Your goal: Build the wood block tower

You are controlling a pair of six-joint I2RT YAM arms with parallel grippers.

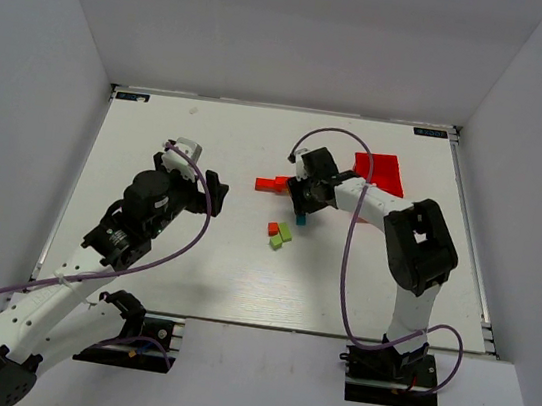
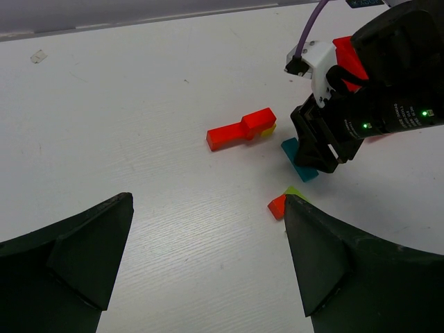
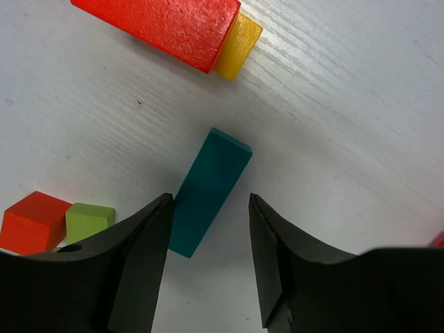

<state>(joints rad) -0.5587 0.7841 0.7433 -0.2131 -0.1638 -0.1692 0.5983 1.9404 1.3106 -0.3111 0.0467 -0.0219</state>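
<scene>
The white table (image 1: 190, 273) carries everything, walled in on three sides. The left arm (image 1: 138, 215) reaches over the table's left half, and the left gripper (image 2: 208, 236) hangs above bare tabletop with its fingers spread wide and nothing between them. The right arm (image 1: 417, 244) bends left toward the middle, where the right gripper (image 3: 208, 215) points down with its fingers apart, one on each side of the teal bar (image 3: 208, 191). One finger looks to be touching the bar's edge, while the other stands clear of it. A red bin (image 1: 382, 170) sits far right, just behind that arm. The pieces of the wood block tower lie loose and low near the table's centre. A long red bar (image 3: 163, 24) lies farthest, with a yellow block (image 3: 238, 45) touching its end, and the teal bar lies flat just near of them. A red cube (image 3: 31, 222) and a lime green cube (image 3: 89, 220) sit side by side, touching, nearest the arms.
</scene>
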